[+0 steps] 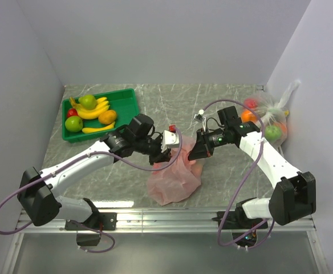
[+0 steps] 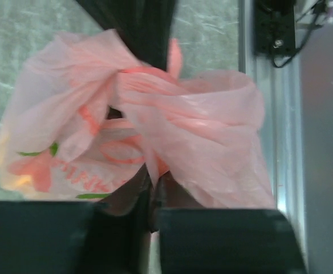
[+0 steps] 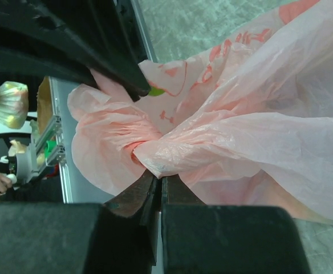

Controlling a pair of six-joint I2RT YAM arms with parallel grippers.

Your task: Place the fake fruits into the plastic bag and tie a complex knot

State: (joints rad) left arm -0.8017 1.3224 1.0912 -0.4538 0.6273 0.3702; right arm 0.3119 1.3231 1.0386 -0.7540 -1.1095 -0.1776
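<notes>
Pink plastic bag (image 1: 175,178) sits bunched on the desk (image 1: 212,108). Left claw (image 2: 153,191) pinches one fold of it; right claw (image 3: 158,181) clamps its twisted neck.

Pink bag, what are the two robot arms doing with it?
Both arms are holding the pink bag on the table. The left end effector and the right end effector are each shut on a bunched bit of its plastic, seemingly working on a knot. Several fake fruits sit in the green tray, not in the bag.
</notes>
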